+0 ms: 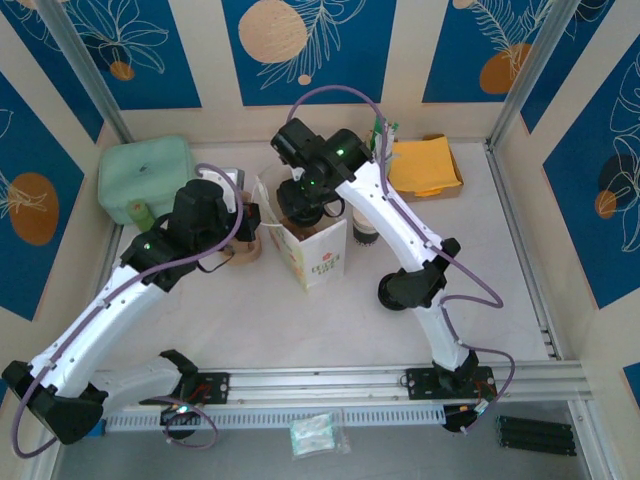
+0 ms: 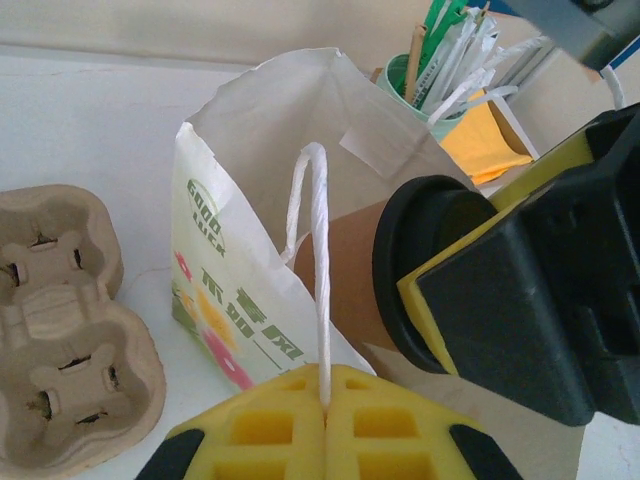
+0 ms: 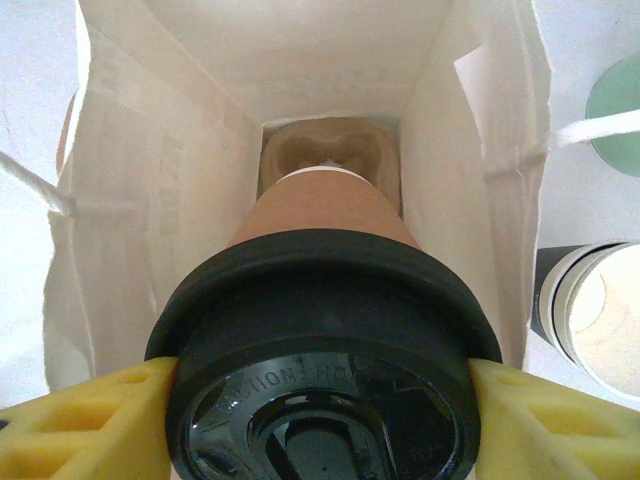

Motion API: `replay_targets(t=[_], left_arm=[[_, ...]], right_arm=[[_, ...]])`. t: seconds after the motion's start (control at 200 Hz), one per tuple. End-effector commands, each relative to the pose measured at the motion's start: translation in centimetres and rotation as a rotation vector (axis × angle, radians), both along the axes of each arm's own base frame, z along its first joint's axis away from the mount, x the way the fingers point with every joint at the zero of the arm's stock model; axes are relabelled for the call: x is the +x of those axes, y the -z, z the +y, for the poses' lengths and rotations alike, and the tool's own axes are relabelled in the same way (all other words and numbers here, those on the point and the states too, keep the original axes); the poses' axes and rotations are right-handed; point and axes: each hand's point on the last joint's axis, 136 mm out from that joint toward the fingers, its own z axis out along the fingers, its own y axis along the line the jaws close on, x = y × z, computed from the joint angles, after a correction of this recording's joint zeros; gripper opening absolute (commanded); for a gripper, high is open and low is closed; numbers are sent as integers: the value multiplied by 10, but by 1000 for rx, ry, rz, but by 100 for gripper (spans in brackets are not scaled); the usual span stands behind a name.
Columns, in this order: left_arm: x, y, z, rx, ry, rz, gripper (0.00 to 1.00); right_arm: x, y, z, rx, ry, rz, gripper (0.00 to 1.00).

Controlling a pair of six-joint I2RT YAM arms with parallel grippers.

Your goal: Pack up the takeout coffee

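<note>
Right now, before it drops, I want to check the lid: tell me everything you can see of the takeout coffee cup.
The takeout coffee cup is kraft-brown paper, white-edged at its base, capped by a black plastic lid that looks seated. The right gripper clamps the lid between yellow pads. It hangs upright, base inside the open white bag, above a pulp carrier.

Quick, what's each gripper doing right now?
Left gripper: shut on the bag handle.
Right gripper: shut on the coffee cup.
</note>
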Motion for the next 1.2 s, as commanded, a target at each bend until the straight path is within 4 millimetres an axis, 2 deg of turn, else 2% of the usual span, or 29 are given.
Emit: replay_targets(t=[0.0,0.225,0.625,0.89,1.195], left_arm=[[-2,-5,0,-34,3,-8,1],[-2,-4,1,-34,-1,-5,1],[0,-4,-2,-40,2,-4,1],[-1,-6,-1,-43,2,-3,1],[-3,-10,-2,-56,7,-6,1]], right_arm=[[-4,5,0,-46,-25,-4,65],[-10,5,2,-96,-48,-34,65],[-18,-13,3,-120,-75,-118,65],[-18,4,1,-120,-66,-36,65],[-27,21,-3,-126,-68,72,65]])
